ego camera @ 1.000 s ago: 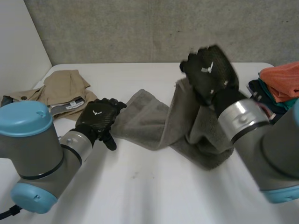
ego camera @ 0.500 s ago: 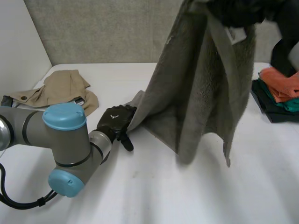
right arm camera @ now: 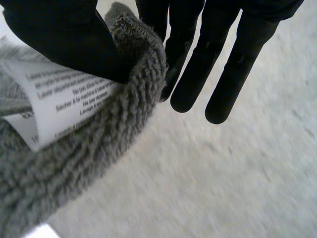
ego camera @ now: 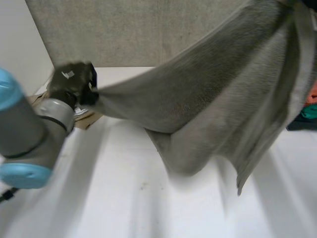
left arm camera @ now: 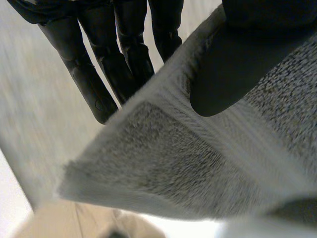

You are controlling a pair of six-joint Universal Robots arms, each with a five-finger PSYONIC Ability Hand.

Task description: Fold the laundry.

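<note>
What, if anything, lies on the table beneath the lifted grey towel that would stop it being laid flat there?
Nothing visible does: the table under the hanging towel is bare. The tan garment lies off beside the left hand, and the clothes pile sits past the towel's other end.

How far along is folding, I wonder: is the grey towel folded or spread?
Spread: the grey towel hangs stretched between the left hand, pinching a corner, and the right hand, pinching its labelled edge.

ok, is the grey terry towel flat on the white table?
No, the towel hangs stretched between the left hand and right hand.
</note>
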